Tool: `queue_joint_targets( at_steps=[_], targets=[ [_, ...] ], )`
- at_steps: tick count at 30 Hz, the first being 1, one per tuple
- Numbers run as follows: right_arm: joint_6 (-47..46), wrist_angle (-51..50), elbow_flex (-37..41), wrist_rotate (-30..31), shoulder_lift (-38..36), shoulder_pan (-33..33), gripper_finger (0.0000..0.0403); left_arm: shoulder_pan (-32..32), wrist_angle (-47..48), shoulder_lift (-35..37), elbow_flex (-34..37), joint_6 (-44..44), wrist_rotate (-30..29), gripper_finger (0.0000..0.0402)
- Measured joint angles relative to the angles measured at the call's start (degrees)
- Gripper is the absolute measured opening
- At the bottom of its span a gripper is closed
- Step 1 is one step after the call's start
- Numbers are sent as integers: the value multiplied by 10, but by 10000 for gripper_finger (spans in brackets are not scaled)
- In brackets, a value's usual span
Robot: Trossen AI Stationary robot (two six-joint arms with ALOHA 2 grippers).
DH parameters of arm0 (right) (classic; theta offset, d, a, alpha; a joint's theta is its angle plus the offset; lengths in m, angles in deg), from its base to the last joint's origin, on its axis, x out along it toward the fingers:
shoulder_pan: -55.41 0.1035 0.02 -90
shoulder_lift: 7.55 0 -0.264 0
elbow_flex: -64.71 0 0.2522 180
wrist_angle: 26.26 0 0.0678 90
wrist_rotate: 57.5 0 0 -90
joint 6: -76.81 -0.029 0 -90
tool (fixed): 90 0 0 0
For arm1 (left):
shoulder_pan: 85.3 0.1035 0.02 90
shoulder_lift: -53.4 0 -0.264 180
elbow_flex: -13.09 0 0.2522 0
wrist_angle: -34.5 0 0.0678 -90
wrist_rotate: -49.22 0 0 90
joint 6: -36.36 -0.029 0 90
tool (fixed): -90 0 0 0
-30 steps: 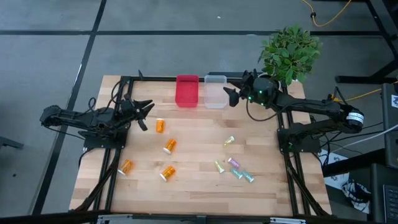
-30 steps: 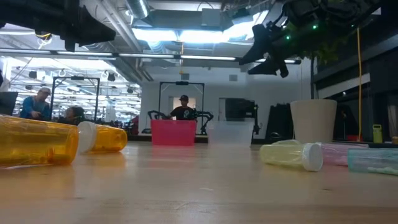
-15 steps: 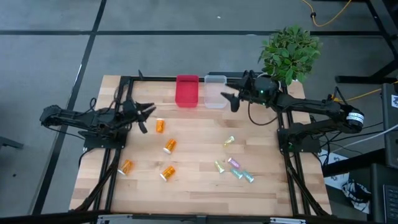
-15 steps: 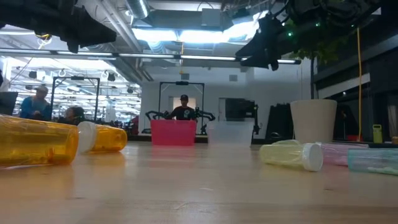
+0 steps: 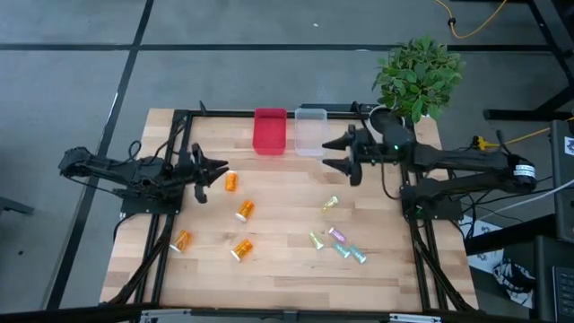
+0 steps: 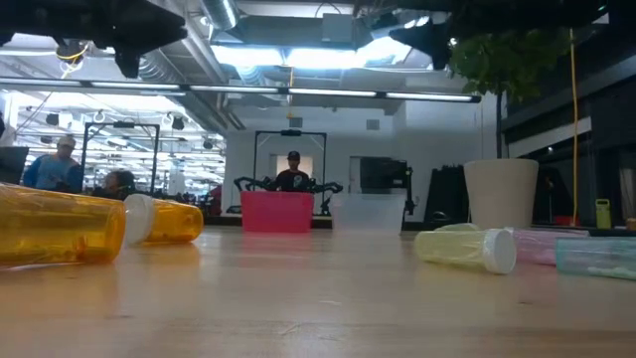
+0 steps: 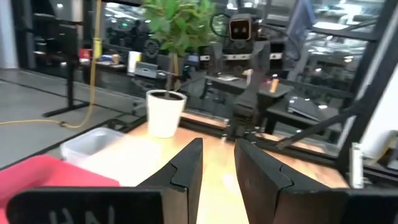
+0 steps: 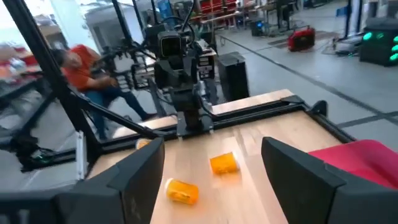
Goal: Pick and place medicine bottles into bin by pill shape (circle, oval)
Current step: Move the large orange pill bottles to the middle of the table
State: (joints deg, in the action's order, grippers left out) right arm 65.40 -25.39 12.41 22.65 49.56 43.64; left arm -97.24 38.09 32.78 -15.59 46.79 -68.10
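Four orange bottles with white caps lie on their sides on the table's left half (image 5: pixel 231 181) (image 5: pixel 245 211) (image 5: pixel 182 240) (image 5: pixel 242 249). The slim vials lie on the right half: a yellow one (image 5: pixel 331 204), a green one (image 5: pixel 317 240), a purple one (image 5: pixel 337 235) and teal ones (image 5: pixel 350 253). My left gripper (image 5: pixel 210 175) is open above the table, just left of the farthest orange bottle. My right gripper (image 5: pixel 335 154) is open in the air just near-right of the clear bin (image 5: pixel 310 131). Both are empty.
A red bin (image 5: pixel 270 131) stands beside the clear bin at the table's far edge. A potted plant (image 5: pixel 418 76) stands at the far right corner. People show in the room beyond the table (image 6: pixel 292 174). Bare wood lies between the two groups of bottles.
My right gripper has gone from the clear bin's far right side toward the table's near edge, staying open and empty. My left gripper has shifted a little toward the near edge beside the farthest orange bottle. No bottle has moved.
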Motion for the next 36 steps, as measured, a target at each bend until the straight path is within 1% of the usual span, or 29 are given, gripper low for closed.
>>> queue_joint_targets(
  at_steps=[3,7,9,11,15,18,20,23,27,31,33,36],
  targets=[
    [7,-52,0,81,-23,27,271,-23,-10,-14,0,-3,-4,87],
    [10,-128,0,180,-42,47,271,-43,-10,-30,0,-5,-10,87],
    [11,-162,0,224,-48,52,271,-48,-10,-36,0,-6,-11,87],
    [-4,-185,0,250,-49,52,271,-52,-10,-40,0,-22,-11,87],
    [-19,-201,0,253,-45,52,271,-64,-11,-44,0,-57,-11,87],
    [-4,-199,0,254,-45,52,271,-74,-13,-52,0,-96,-11,87],
    [0,-194,0,267,-45,52,271,-77,-24,-59,0,-109,-11,87],
    [-1,-186,0,303,-45,52,271,-77,-41,-70,0,-111,-11,87],
    [1,-166,0,345,-45,51,271,-78,-39,-72,0,-116,-21,87],
    [28,-144,0,348,-45,42,271,-78,-46,-72,0,-56,-16,87],
    [26,-147,0,348,-45,36,271,-79,-46,-72,0,-60,-20,87],
    [-2,-168,0,348,-45,35,271,-79,-53,-71,-1,-74,-54,87]
  ],
)
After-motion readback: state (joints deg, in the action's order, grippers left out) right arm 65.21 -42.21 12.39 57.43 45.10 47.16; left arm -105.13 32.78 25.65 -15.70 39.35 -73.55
